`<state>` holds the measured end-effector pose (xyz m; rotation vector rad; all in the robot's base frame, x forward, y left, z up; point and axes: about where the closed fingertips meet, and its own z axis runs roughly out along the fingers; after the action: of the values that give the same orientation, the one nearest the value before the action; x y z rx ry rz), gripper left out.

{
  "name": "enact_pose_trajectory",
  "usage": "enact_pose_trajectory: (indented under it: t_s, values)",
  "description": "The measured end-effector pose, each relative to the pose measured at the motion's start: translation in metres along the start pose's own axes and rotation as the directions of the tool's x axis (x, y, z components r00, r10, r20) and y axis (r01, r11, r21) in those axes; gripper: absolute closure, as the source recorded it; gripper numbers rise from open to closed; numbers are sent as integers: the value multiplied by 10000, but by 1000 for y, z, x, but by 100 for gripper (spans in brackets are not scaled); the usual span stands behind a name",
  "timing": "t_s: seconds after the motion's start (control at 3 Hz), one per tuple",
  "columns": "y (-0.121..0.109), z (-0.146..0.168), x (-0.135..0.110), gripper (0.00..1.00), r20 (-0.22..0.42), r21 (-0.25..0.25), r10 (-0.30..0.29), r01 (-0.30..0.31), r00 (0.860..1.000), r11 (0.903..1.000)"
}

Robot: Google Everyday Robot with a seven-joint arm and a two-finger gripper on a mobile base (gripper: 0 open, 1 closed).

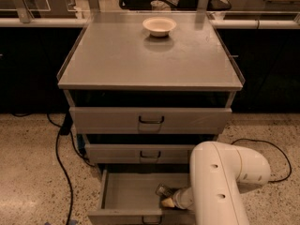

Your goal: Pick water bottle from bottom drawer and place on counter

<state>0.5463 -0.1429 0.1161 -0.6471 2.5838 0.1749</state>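
Note:
The bottom drawer point(126, 191) is pulled open below two shut grey drawers. My white arm point(220, 186) reaches down into its right side. My gripper point(168, 198) is low inside the drawer, and only a pale tip of it shows past the arm. A small shiny clear object point(161, 190) lies right at the gripper's tip and may be one end of the water bottle. The rest of it is hidden behind the gripper and arm. The counter point(117, 60) is the flat grey top of the cabinet above.
A white bowl point(159, 26) sits at the back middle of the counter. A black cable point(61, 149) runs over the speckled floor left of the cabinet, and another cable point(276, 153) loops at the right. Dark cabinets stand on both sides.

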Motion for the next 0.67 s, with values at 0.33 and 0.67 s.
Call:
enact_pose_trajectory:
  t_s: [0.33,0.67]
  values:
    - [0,0,0,41,0,0,0,0,10000,10000]
    - [0,0,0,64,0,0,0,0,10000,10000]
